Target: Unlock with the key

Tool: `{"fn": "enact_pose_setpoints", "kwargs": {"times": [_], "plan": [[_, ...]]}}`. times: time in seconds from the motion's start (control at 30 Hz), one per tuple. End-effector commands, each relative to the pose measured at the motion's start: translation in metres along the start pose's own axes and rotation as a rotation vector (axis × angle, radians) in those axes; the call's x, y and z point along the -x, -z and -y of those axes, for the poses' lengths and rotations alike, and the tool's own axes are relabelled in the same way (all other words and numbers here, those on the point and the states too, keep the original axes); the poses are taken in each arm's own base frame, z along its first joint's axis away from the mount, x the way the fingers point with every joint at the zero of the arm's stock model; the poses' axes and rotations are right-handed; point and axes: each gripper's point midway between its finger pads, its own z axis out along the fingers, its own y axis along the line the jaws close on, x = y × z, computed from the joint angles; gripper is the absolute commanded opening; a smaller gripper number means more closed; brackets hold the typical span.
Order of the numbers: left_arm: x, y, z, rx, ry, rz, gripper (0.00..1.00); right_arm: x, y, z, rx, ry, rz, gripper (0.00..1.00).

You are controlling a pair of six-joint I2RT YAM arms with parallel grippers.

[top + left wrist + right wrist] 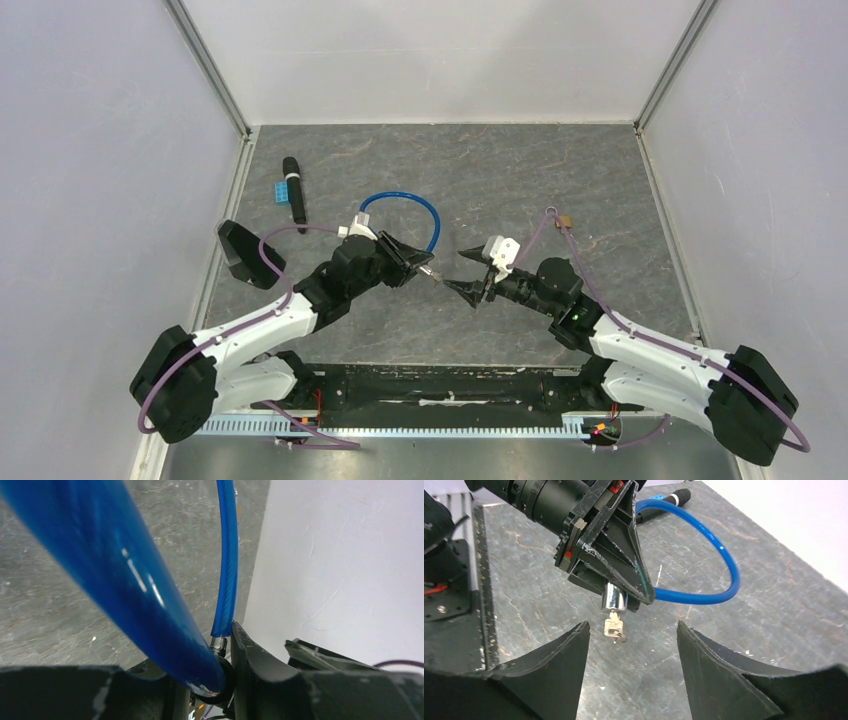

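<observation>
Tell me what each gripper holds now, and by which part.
The left gripper clamps the blue cable lock by its silver cylinder, key inserted. The right gripper is open and holds nothing.

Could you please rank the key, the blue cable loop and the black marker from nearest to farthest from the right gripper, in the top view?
1. key, in the lock cylinder, just left of the right gripper.
2. blue cable loop, farther back and left.
3. black marker, far left by the table edge.

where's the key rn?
Right wrist view: key hangs from the lock cylinder held by the left end effector, ahead of the open right end effector, untouched.
</observation>
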Motion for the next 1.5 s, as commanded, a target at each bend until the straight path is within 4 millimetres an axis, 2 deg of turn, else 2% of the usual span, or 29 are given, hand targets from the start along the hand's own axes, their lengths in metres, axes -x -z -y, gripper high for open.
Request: {"fn": "enact_pose_setpoints", "kwargs": {"times": [0.0,0.17,0.4,0.6,0.83,1.2,1.33,1.47], "plan": [[0.015,0.002,0.037,-0.054,0.054,0.048,0.02,0.01,0.0,0.003,0.015,0.181,0.014,0.64],[0.015,0.002,0.04,-0.042,0.062,0.039,0.02,0.012,-0.005,-0.012,0.085,0.224,0.053,0.48],[0.014,0.004,0.043,-0.054,0.071,0.03,0.02,0.007,-0.018,-0.022,0.042,0.299,0.036,0.47],[0.014,0.005,0.048,-0.075,0.071,0.028,0.02,0.004,-0.021,-0.012,-0.049,0.311,0.047,0.43],[0.01,0.006,0.051,-0.09,0.072,0.005,0.02,-0.006,-0.026,-0.016,-0.027,0.307,0.022,0.35],[0.008,0.006,0.055,-0.106,0.069,-0.007,0.02,-0.023,-0.031,-0.019,-0.023,0.302,-0.026,0.31],[0.007,0.007,0.059,-0.123,0.062,-0.013,0.02,-0.025,-0.032,-0.018,-0.038,0.278,-0.024,0.24],[0.007,0.008,0.064,-0.152,0.053,-0.013,0.02,-0.023,-0.033,-0.019,-0.046,0.215,0.002,0.08]]}}
